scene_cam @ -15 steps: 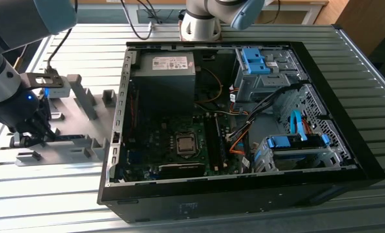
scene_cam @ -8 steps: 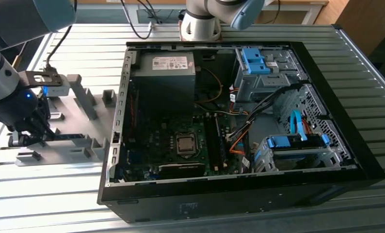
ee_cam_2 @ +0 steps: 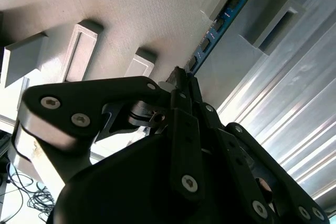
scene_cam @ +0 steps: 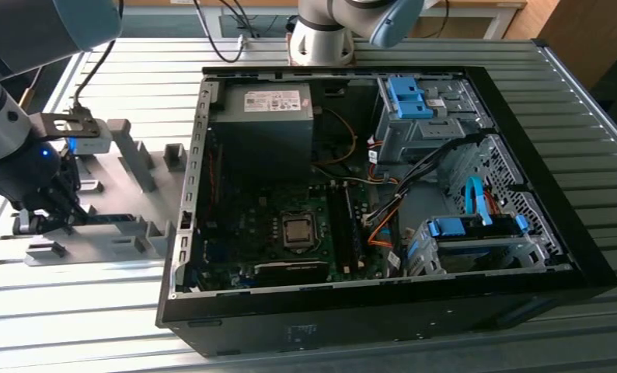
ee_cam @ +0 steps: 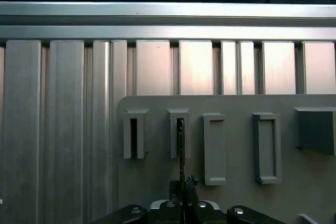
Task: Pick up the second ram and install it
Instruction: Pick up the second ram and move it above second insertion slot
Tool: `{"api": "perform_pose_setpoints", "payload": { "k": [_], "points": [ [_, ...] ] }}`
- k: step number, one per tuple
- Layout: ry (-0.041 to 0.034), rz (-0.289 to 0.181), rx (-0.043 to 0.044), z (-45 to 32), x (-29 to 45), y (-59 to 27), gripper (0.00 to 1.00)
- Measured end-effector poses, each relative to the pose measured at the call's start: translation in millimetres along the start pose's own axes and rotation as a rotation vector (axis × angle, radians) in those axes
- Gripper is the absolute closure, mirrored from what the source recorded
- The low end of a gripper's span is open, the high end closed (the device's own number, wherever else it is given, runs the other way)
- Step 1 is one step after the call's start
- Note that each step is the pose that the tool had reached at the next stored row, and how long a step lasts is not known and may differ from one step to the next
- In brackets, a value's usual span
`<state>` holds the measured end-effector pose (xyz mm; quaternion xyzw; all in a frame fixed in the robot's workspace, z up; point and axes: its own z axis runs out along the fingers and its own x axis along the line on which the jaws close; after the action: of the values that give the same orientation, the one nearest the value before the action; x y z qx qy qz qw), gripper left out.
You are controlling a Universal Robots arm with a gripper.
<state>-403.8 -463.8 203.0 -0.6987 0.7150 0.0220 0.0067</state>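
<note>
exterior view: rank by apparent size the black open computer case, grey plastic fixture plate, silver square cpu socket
1. black open computer case
2. grey plastic fixture plate
3. silver square cpu socket, clearly the smallest

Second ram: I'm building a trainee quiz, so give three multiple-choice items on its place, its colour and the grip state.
1. Where is the second ram? A. in slotted blocks of the grey fixture; B. in a motherboard slot; C. flat on the table.
2. Its board's colour? A. green; B. blue; C. red.
3. The pincer is: A. wide open, far off; B. shut on a cable; C. shut on the ram's end.
Answers: 1 A, it sits in the blocks in both wrist views; 2 B, blue in the second wrist view; 3 C, its tips pinch the ram's edge in the first wrist view.
</note>
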Motion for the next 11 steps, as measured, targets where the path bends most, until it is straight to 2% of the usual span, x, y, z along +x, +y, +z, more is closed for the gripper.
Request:
{"api": "perform_pose_setpoints", "payload": {
  "k": [11],
  "points": [
    [0.0000, 0.000, 0.0000, -2.7, -0.1, 0.0, 0.86]
  ]
}}
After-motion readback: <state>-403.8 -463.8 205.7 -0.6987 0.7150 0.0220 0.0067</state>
